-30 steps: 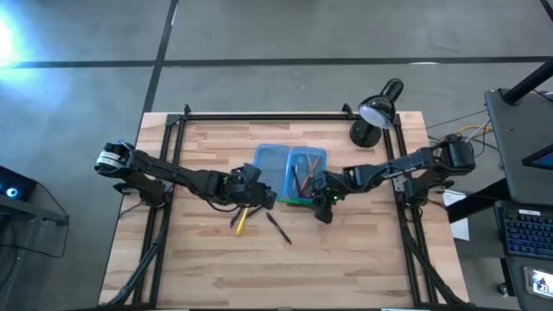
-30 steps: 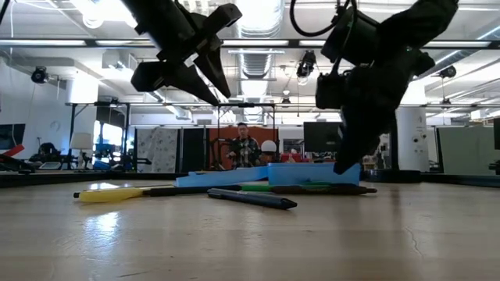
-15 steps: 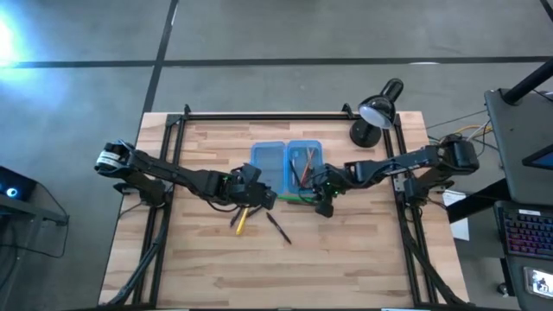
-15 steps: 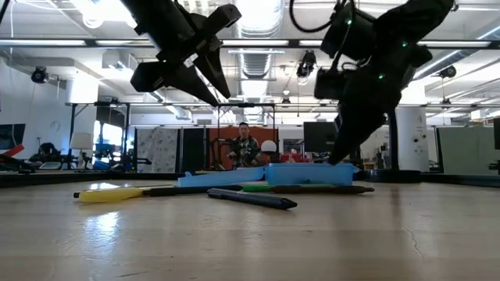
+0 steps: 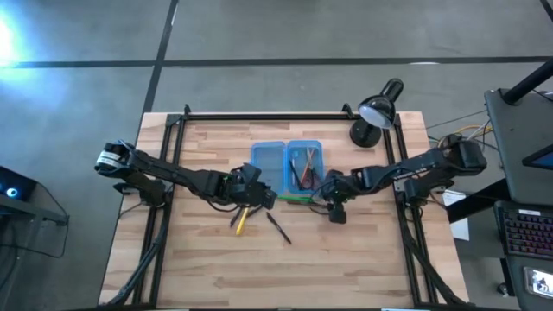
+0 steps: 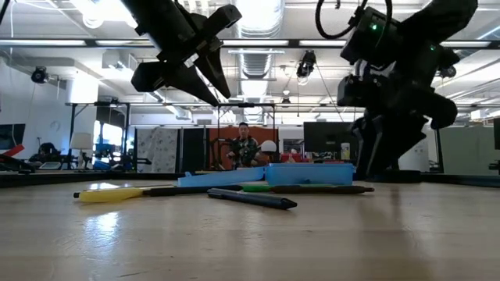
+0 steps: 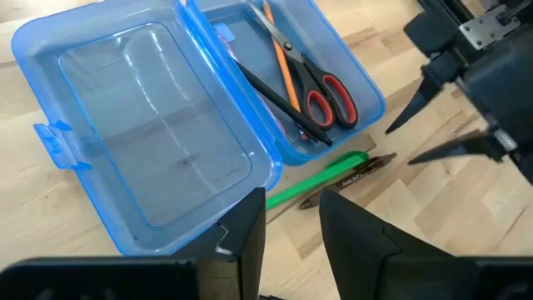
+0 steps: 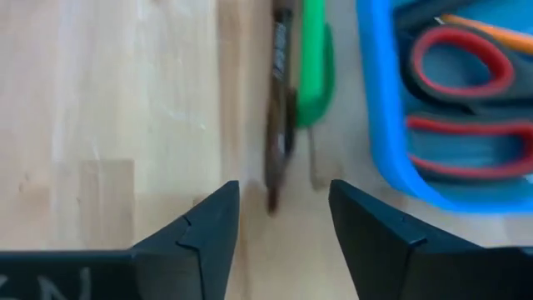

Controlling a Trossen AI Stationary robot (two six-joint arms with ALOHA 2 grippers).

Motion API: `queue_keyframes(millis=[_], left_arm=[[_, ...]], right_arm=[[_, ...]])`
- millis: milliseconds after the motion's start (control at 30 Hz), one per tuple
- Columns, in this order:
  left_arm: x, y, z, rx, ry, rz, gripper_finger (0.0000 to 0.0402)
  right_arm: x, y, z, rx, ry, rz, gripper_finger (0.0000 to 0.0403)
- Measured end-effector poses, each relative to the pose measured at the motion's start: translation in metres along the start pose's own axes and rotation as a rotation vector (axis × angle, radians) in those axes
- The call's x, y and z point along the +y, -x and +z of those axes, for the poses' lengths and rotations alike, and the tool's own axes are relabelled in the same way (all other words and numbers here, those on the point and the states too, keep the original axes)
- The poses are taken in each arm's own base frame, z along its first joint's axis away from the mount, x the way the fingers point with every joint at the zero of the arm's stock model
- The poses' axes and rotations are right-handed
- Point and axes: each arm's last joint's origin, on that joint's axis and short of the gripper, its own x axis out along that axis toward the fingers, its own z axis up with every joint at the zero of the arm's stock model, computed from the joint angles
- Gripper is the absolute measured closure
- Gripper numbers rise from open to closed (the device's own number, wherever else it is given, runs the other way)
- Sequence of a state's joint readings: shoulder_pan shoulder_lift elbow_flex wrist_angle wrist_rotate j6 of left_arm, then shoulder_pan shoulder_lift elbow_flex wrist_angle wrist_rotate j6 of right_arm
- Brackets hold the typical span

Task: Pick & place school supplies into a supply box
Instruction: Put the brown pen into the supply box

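The translucent blue supply box (image 5: 286, 164) lies open on the table, both halves flat. Its right half holds red-handled scissors (image 7: 321, 87), an orange pencil (image 7: 281, 58) and a black pen. A green pen (image 7: 321, 177) and a brown pen (image 8: 279, 100) lie on the table along the box's near edge. A yellow pen (image 5: 242, 221) and a black pen (image 5: 278, 228) lie nearer still. My left gripper (image 5: 263, 197) hovers open above the box's near-left corner. My right gripper (image 5: 335, 210) is open, just right of the green and brown pens' ends, touching nothing.
A black desk lamp (image 5: 373, 111) stands at the far right corner of the table. Black frame rails run along the table's left, right and far edges. Bare wood lies toward the near edge. A person shows far off in the room (image 6: 244, 147).
My right gripper has drawn back from the box's right half toward the table's right and near edge. The box, skewed a second ago, now lies square, its right half shifted toward the far edge. The left arm has kept still.
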State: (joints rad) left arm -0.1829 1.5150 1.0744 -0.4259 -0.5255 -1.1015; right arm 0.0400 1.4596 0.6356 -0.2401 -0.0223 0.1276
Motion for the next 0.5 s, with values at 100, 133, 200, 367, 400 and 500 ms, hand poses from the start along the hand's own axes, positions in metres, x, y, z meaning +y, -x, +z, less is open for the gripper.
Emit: queue_keyframes(millis=[100, 133, 200, 367, 400, 500], left_arm=[[0.0, 0.0, 0.001, -0.001, 0.002, 0.001, 0.0303], [0.0, -0.001, 0.001, -0.001, 0.003, 0.002, 0.0303], [0.001, -0.001, 0.002, -0.002, 0.011, 0.003, 0.0303], [0.002, -0.002, 0.004, -0.006, 0.03, 0.009, 0.0303], [0.002, -0.003, 0.004, -0.006, 0.031, 0.009, 0.0303], [0.003, -0.003, 0.005, -0.005, 0.036, 0.011, 0.0303]], right_arm=[[0.004, -0.009, 0.002, -0.013, 0.005, 0.004, 0.0215], [0.004, -0.013, 0.002, -0.009, -0.005, -0.007, 0.0214], [0.003, -0.019, 0.001, 0.011, -0.033, -0.029, 0.0212], [0.001, -0.029, 0.001, 0.009, -0.079, -0.095, 0.0211], [0.001, -0.03, 0.002, 0.0, -0.084, -0.095, 0.0211], [0.001, -0.03, 0.003, -0.02, -0.086, -0.099, 0.0211]])
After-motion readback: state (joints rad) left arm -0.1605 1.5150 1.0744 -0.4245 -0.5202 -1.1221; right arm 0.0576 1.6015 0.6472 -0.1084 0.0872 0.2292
